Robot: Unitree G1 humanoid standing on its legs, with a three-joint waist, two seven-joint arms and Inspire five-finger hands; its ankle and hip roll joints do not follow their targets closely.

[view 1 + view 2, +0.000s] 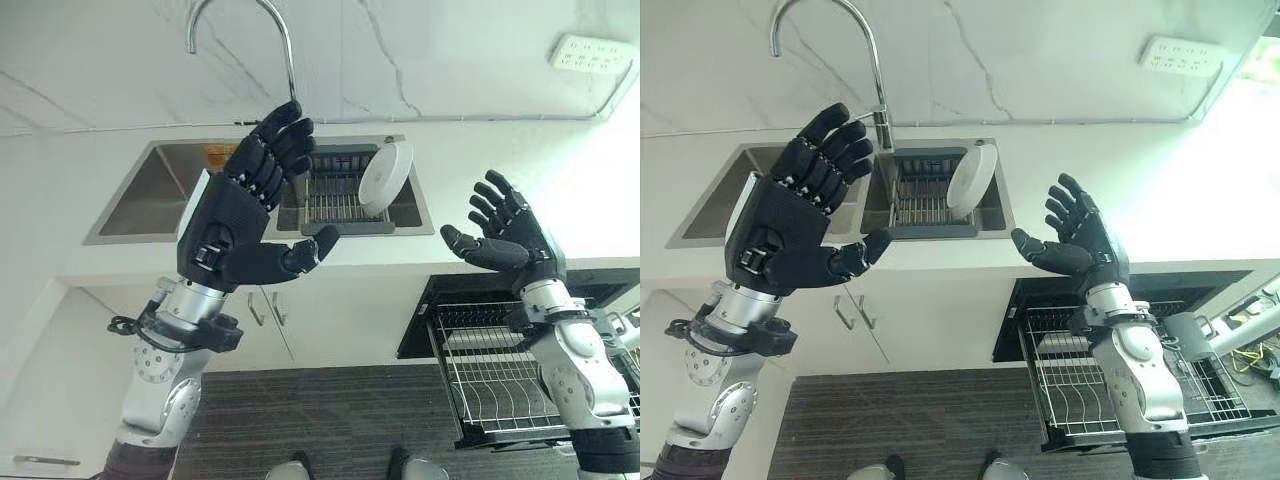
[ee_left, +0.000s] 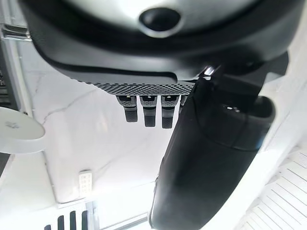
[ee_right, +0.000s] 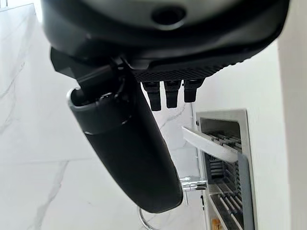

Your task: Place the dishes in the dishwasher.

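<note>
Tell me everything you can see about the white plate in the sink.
The white plate is round, plain and smooth, likely ceramic or plastic. It stands on edge, leaning slightly, in the dark dish rack that sits in the right basin of the steel sink. It rests at the rack's right end, its rim rising above the countertop level. Only the rack touches it. Both hands, the left hand and right hand, are raised open in front of the counter, clear of it.
</note>
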